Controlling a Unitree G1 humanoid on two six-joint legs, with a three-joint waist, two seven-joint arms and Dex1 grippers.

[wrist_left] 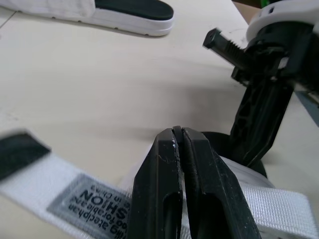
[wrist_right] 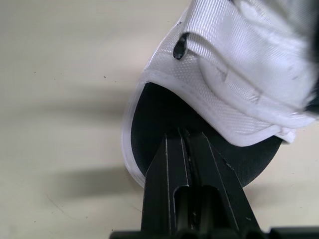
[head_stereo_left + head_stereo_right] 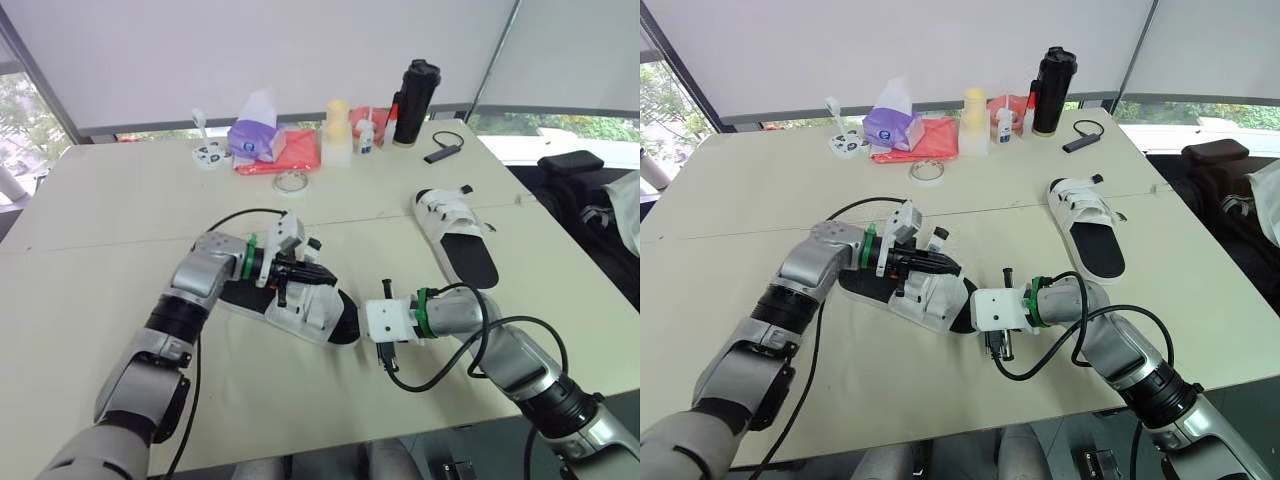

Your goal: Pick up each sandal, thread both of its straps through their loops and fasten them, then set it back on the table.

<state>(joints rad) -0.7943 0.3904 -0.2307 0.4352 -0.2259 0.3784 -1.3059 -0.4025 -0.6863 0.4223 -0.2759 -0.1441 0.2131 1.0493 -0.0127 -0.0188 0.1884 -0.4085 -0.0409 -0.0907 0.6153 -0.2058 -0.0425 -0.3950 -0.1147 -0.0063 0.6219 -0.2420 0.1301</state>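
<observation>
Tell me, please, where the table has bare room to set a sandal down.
Bare: the table left of the near sandal, and the stretch between the far sandal and the tape roll. Crowded: the back edge, around the tissue box and bottle.

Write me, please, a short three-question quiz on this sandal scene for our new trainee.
1. True or false: the far sandal lies flat on the table.
2. Where is the left gripper? A) at the straps of the near sandal B) on the far sandal C) raised high above the table
3. Fill in: the fingers of the right gripper are ___.
Key: 1 true; 2 A; 3 shut.
</observation>
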